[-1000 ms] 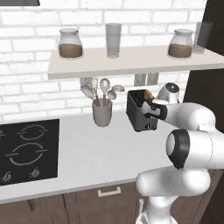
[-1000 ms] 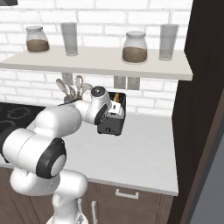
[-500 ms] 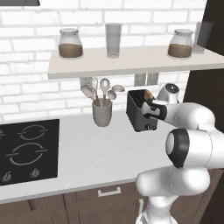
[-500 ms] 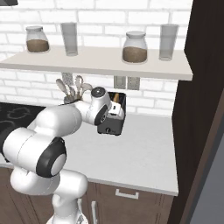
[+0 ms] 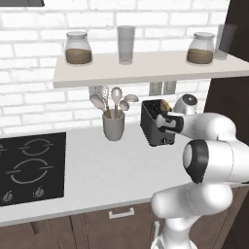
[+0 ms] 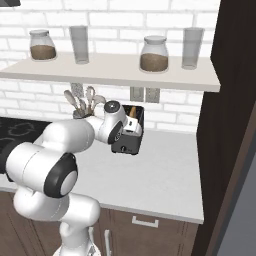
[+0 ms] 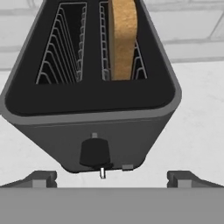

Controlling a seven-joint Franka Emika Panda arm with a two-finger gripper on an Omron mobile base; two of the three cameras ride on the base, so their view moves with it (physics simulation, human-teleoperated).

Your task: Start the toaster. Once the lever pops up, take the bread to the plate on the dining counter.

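Toaster (image 7: 94,105) on white table (image 5: 97,170), beside utensil cup (image 5: 113,127) under the shelf. Bread (image 7: 122,37) upright in one slot (other slot bare wire). End effector (image 7: 111,177) released, fingers spread wide, poised just before the toaster's front, lever (image 7: 94,153) between them, grasping nothing.

My left base cam sits behind the arm on its left, looking forward and down across the worktop (image 5: 97,170) at the brick wall, hob (image 5: 29,168) on its left edge. My right base cam does the same from behind the arm's right, with a dark cabinet side (image 6: 230,125) filling its right. Both share the shelf (image 5: 141,68), utensil cup (image 5: 113,127) and toaster (image 5: 154,127). My hand cam is very close to the toaster, looking down along the gripper (image 7: 111,177) into its slots and at its front.
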